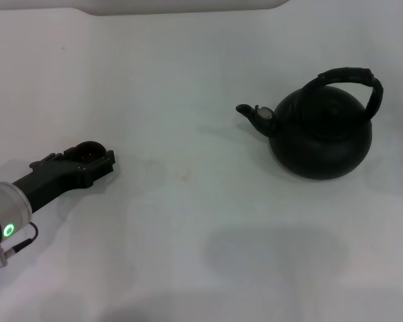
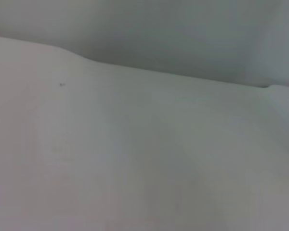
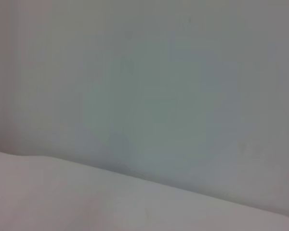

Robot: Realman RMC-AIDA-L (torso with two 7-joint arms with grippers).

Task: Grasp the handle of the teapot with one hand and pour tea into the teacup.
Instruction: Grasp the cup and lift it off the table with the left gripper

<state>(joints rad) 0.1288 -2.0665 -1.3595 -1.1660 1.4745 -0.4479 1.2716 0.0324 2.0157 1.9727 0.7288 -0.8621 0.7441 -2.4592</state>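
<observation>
The matte-black teapot (image 1: 320, 137) stands upright on the white table at the right of the head view, its short spout (image 1: 250, 113) pointing left. Its black arched handle (image 1: 349, 77) loops over the top, with nothing holding it. The tiny dark teacup (image 1: 88, 150) sits at the left, right against the tip of my left gripper (image 1: 94, 162), which lies low over the table. I cannot tell whether the gripper holds the cup. No tea shows. My right gripper is out of view. Both wrist views show only bare white surface.
The white table (image 1: 188, 221) spreads between the cup and the teapot. Its far edge (image 1: 188, 8) runs along the top of the head view.
</observation>
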